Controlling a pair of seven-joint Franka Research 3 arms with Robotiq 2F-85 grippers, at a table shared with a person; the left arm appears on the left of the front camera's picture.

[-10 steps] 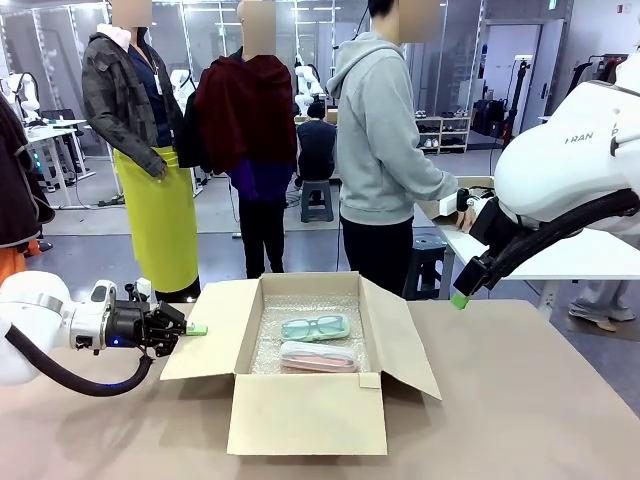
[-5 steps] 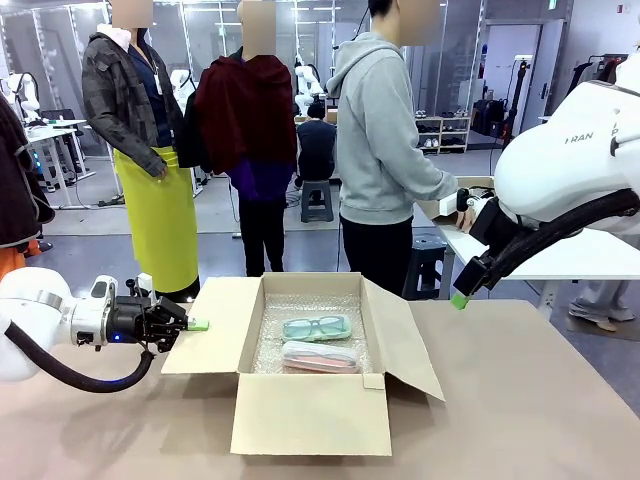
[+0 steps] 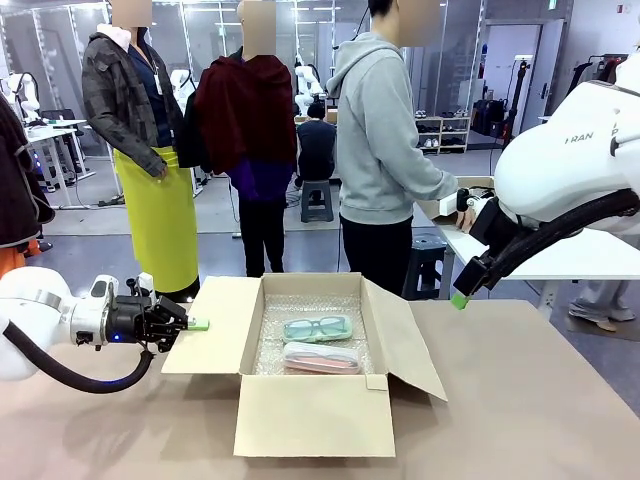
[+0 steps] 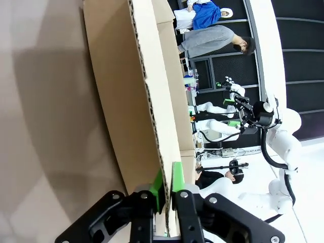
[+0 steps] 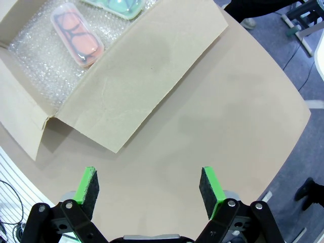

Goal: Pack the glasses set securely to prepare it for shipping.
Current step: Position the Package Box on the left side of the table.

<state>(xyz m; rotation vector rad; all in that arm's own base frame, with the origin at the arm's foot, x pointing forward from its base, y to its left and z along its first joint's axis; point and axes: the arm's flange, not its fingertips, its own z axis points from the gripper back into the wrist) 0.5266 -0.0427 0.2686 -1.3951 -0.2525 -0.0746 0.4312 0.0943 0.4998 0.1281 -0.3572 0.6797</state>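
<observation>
Front view: glasses set (image 3: 318, 342) lies boxed, right of left tool (image 3: 196, 324) pinching box flap (image 3: 215, 330).

The big white robot arm (image 3: 570, 150) on the right has grey letters "FRAN" printed on its side.

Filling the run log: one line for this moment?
left end effector: shut on box flap | right end effector: open, raised | glasses set: inside box
</observation>
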